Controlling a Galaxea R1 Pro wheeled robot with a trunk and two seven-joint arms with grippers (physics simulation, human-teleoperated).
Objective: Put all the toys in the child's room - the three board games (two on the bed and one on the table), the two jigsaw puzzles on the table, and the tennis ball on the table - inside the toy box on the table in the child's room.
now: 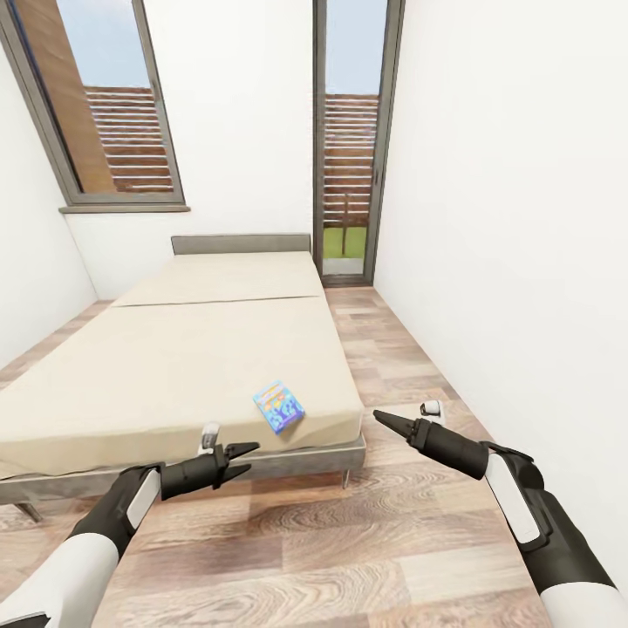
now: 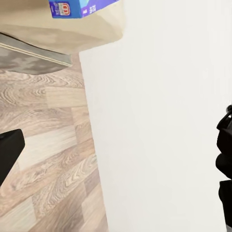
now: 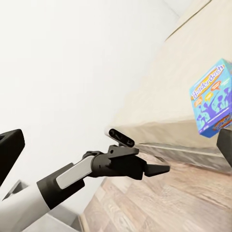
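A small blue board game point(image 1: 278, 406) lies flat on the beige bed point(image 1: 174, 349), near its front right corner. My left gripper point(image 1: 240, 460) hovers open over the floor just in front of the bed's frame, a little left of the game, nothing between its fingers. My right gripper point(image 1: 384, 419) is open and empty too, held in the aisle to the right of the bed corner. The game box point(image 3: 212, 104) and my left gripper point(image 3: 162, 169) both appear in the right wrist view. An edge of the game point(image 2: 82, 7) appears in the left wrist view. The table, toy box, jigsaw puzzles and tennis ball are out of view.
A narrow strip of wood floor point(image 1: 392, 366) runs between the bed and the white wall point(image 1: 523, 262) on the right. A tall glass door point(image 1: 349, 174) stands at the far end and a window point(image 1: 105, 105) at the back left.
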